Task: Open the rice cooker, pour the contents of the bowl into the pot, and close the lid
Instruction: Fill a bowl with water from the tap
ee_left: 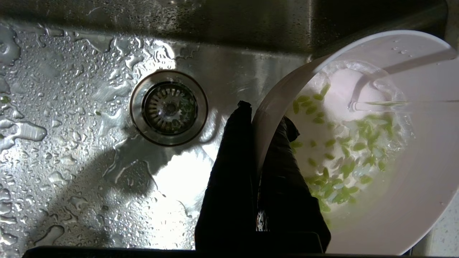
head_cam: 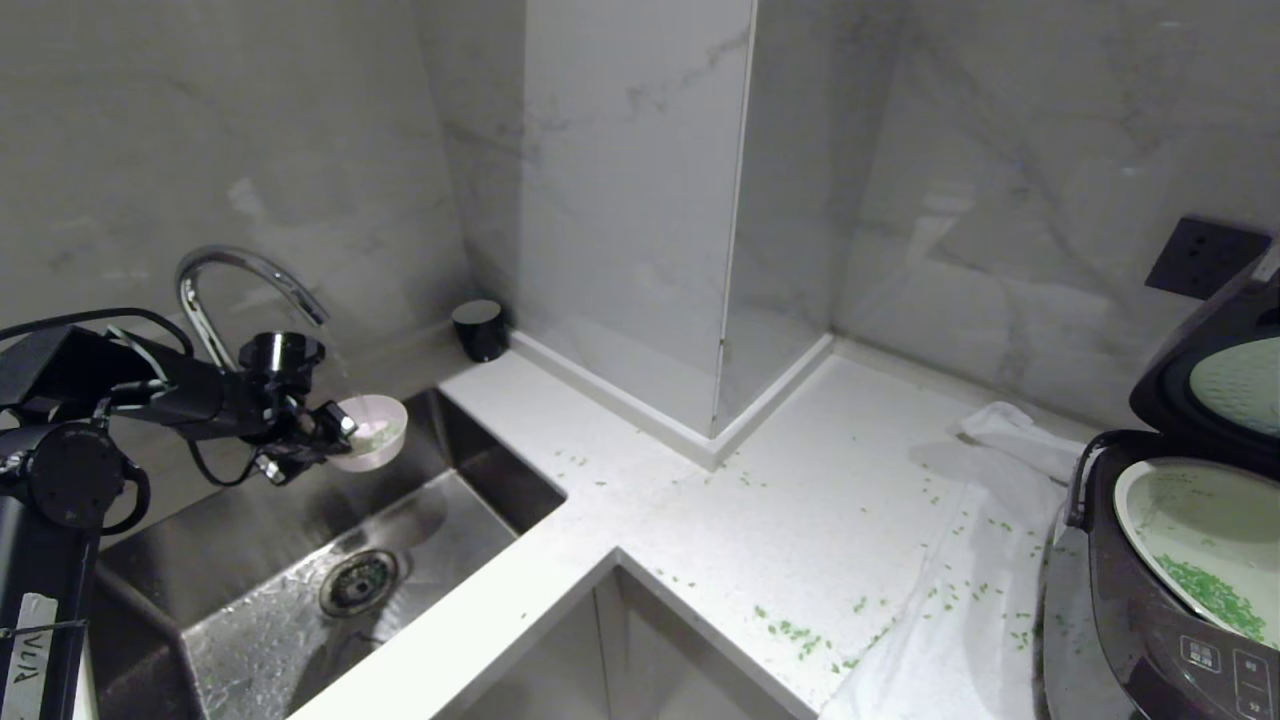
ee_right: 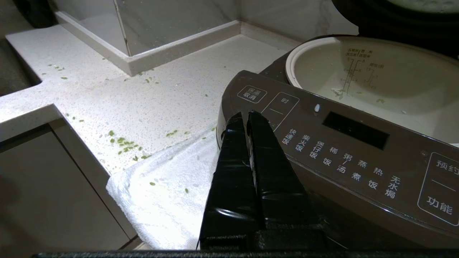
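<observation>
The white counter [head_cam: 800,470] fills the middle of the head view, strewn with green bits, and a white towel [head_cam: 950,600] lies over its lower right part. The steel sink [head_cam: 300,560] takes the lower left, wet, with its drain [head_cam: 358,582] near the centre of the basin and the curved faucet [head_cam: 235,275] above it. At the right edge stands the rice cooker [head_cam: 1150,620] on the towel, its lid [head_cam: 1215,370] raised at upper right and the pot [head_cam: 1195,530] exposed below it, a patch of green contents [head_cam: 1210,595] lying at its lower side.

At mid left the left gripper [head_cam: 335,425] is clamped on the rim of the bowl [head_cam: 372,432], one finger inside and one outside; the bowl sits just right of the fingers, over the sink and under the faucet's spout. In the left wrist view, green pieces [ee_left: 344,157] float in water inside the bowl.

The right gripper [ee_right: 244,115] shows only in the right wrist view, its fingers pressed together on nothing, hovering at the cooker's front panel [ee_right: 344,150].
</observation>
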Motion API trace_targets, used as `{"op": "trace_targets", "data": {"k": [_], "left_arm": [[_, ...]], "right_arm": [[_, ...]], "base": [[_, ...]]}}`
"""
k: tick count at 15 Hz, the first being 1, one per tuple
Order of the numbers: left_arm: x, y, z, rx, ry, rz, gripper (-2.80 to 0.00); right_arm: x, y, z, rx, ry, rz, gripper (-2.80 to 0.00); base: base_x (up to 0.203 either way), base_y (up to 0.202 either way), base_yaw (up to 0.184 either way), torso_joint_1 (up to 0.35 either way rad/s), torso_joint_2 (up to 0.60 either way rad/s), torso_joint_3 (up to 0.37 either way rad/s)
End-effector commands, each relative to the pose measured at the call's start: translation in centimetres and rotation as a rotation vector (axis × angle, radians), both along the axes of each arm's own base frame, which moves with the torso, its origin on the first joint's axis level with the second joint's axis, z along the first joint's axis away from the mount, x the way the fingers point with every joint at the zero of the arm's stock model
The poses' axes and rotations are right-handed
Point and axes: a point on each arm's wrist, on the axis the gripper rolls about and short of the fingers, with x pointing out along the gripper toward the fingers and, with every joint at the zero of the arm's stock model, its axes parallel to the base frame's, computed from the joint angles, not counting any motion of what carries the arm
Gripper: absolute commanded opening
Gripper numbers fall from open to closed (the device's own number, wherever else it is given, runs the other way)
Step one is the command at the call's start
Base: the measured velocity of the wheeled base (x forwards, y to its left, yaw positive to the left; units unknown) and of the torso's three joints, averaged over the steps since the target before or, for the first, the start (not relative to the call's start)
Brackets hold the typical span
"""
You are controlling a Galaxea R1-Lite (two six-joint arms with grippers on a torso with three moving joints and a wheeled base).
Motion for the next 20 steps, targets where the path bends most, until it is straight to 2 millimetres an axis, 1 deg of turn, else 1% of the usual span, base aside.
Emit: {"op": "trace_targets", "data": {"k": [1, 20], "left_arm": [[-0.02, 0.07, 0.04, -0.002, -0.002, 0.005, -2.80], [0.01, 0.11, 0.19, -0.001, -0.006, 0.006, -2.80]], "right_arm": [[0.01, 0.00, 0.00, 0.000, 0.001, 0.000, -2.80], [0.01, 0.00, 0.00, 0.000, 0.001, 0.000, -2.80]], "base": [[0.000, 0.000, 0.000, 0.000, 0.00, 0.000], [0.000, 0.000, 0.000, 0.000, 0.00, 0.000]]}}
